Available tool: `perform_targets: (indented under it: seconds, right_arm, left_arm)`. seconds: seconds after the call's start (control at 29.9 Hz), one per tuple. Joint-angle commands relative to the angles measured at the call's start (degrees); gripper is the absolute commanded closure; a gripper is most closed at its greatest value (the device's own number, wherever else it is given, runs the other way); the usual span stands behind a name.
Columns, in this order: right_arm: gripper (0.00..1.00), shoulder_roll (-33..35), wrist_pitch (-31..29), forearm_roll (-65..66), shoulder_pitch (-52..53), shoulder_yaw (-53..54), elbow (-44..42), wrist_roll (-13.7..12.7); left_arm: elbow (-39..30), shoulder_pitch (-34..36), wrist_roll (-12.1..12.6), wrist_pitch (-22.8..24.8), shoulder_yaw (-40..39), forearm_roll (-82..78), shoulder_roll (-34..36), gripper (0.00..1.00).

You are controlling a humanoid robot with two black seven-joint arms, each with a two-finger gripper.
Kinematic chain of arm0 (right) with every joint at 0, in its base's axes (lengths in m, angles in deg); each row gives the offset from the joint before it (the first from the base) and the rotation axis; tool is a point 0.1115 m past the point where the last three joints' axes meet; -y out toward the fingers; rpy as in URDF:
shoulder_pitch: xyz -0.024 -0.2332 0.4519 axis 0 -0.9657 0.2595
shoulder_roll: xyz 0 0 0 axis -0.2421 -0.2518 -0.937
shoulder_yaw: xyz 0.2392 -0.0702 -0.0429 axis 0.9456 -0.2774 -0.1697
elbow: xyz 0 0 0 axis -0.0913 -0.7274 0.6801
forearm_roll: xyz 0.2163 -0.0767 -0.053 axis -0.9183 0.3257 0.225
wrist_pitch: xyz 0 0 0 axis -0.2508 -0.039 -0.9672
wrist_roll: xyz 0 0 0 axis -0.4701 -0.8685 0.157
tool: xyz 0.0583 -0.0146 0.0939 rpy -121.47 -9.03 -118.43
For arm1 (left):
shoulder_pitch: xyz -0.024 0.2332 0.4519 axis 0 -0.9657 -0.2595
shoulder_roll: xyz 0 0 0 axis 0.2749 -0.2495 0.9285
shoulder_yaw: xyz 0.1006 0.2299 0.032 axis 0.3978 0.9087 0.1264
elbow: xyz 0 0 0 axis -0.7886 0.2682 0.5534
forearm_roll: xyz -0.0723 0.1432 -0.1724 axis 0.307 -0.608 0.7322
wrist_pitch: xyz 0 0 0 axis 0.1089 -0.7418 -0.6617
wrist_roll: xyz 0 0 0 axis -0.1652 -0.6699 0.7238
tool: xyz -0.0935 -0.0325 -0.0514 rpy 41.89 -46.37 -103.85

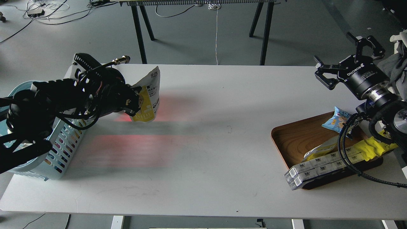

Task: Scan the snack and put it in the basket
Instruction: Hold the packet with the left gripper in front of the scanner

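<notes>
Head view: left gripper (137, 103) is clamping the snack (149, 95) above the table, just right of the basket (63, 143); right gripper (346, 55) is idling, fingers apart. Scanning seems underway; next, carrying it left over the rim.

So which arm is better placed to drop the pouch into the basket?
Left. The left gripper already holds the snack pouch right beside the basket; the right gripper is open, empty and far across the table.

A robotics lab: bare grey floor (302, 31) strewn with loose cables (47, 12), a plain white counter (206, 143), trestle legs (140, 31) behind.
</notes>
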Motion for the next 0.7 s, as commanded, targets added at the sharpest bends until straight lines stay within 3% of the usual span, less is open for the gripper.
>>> perform_targets:
  seconds: [0.0,0.3,0.67]
  right_arm:
    - [0.00,0.00,0.00,0.00,-0.01,0.05,0.03,0.04]
    - [0.00,0.00,0.00,0.00,-0.01,0.05,-0.06,0.04]
    - [0.00,-0.62,0.00,0.00,0.08,0.05,0.03,-0.05]
  left_arm:
    - [0.00,0.19,0.07,0.00,0.77,-0.12,0.14,1.00]
    - [0.00,1.33,0.07,0.00,0.68,-0.12,3.31,1.00]
    - [0.00,3.88,0.07,0.00,0.59,-0.12,2.43,1.00]
